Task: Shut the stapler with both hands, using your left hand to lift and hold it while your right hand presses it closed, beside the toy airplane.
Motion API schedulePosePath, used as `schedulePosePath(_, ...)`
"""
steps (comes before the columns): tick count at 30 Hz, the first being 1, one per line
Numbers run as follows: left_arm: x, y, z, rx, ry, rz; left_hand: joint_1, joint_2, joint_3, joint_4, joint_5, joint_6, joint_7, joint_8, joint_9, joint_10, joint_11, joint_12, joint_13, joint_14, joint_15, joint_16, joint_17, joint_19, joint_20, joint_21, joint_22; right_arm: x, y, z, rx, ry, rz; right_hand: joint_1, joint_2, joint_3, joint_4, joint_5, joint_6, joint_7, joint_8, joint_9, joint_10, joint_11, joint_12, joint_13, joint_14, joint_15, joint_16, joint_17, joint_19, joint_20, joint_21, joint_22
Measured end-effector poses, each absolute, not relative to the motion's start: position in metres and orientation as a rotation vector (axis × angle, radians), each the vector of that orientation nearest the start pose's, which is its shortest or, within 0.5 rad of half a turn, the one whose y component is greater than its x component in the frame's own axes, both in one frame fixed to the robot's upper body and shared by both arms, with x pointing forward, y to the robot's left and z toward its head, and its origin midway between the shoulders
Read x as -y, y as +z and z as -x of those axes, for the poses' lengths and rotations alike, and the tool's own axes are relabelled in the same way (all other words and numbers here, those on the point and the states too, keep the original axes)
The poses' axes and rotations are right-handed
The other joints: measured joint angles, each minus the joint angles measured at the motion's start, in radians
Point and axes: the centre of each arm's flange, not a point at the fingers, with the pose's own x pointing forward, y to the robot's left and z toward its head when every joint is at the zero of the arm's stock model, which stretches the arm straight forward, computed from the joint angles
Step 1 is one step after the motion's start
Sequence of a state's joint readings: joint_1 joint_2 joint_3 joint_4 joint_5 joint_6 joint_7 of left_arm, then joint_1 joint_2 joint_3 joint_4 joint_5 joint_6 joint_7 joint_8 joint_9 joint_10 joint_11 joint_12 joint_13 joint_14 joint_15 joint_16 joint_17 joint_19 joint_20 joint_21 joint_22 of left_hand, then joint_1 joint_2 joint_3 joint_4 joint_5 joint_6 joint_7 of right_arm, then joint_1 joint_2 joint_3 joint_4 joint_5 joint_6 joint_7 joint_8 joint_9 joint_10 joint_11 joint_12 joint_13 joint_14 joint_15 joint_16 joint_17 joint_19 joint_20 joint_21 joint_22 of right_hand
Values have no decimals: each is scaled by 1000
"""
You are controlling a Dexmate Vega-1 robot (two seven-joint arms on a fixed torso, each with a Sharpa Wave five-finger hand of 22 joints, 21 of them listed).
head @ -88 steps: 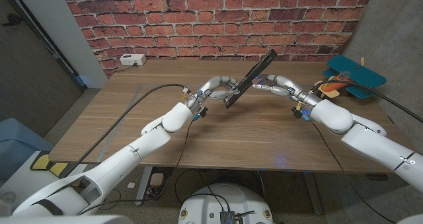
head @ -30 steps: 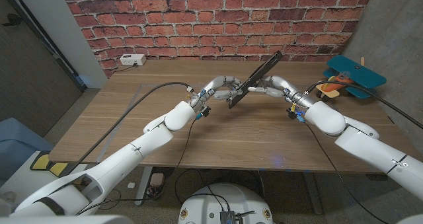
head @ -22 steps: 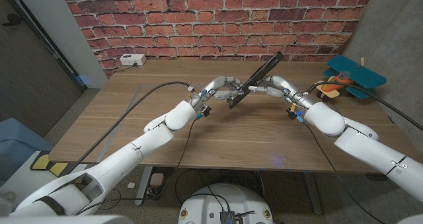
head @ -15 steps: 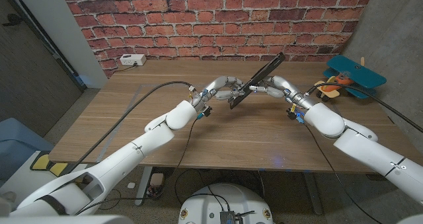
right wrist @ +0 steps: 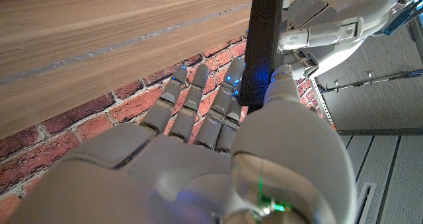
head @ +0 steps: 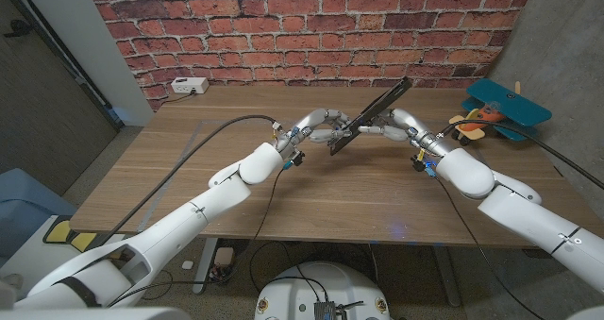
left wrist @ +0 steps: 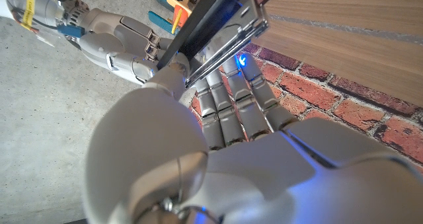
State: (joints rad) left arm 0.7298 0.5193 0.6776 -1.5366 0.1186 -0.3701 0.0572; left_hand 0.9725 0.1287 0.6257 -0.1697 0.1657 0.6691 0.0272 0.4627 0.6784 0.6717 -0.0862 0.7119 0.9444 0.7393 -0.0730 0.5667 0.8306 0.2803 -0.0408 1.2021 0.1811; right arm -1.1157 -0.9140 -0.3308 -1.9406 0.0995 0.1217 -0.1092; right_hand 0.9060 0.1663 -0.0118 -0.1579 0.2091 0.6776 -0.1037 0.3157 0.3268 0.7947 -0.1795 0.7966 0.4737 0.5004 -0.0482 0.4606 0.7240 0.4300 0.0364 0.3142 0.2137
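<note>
1. Evidently the lift was done: the stapler (head: 369,115) was off the desk (head: 189,169), held in the air over its middle, well apart from the toy airplane (head: 497,111) at the robot's far right desk edge.
2. The left hand (head: 316,129) held the stapler's lower end; in the left wrist view its fingers (left wrist: 234,105) reached up behind the metal magazine rail (left wrist: 225,39), with the thumb against the black arm.
3. The right hand (head: 394,124) had its fingers curled at the stapler's other side. In the right wrist view its thumb lay against the black bar (right wrist: 264,45) with the other fingers behind it, so it gripped or pressed the stapler; I could not tell how firmly.
4. The stapler stood tilted, its long black arm rising up and away toward the brick wall (head: 311,27).
5. By my judgement, it was not yet shut: the left wrist view showed the black top arm and the shiny rail diverging, with a gap between them.
6. What came next, I judged, was the handover: the right hand had to close firmly on the stapler and the left let go.
7. A white power strip (head: 188,86) lay at the far left of the desk, well apart from the work.
</note>
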Motion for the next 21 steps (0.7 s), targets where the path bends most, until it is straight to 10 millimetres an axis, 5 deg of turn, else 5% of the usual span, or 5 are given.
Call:
schedulePosePath(11,-86,6,-580,973,-480,-765,0,0,0,0,0,6,0,-4,1,0,0,-9,3,-2,2,0,-2,0,0,8,0,247,-9,-521,749,257,771,25,7,31,11,-7,31,13,6,-4,60,-8,14,-31,38,-2,0,8,0,-17,4,0)
schedulePosePath(21,-87,4,-582,969,-483,-762,0,0,1,-1,1,6,0,-10,7,0,0,-17,2,-1,1,3,-3,0,0,8,0,244,-11,-523,746,283,748,117,-12,146,3,-13,39,11,14,16,64,-21,21,-24,41,-5,-11,55,-48,-69,4,3)
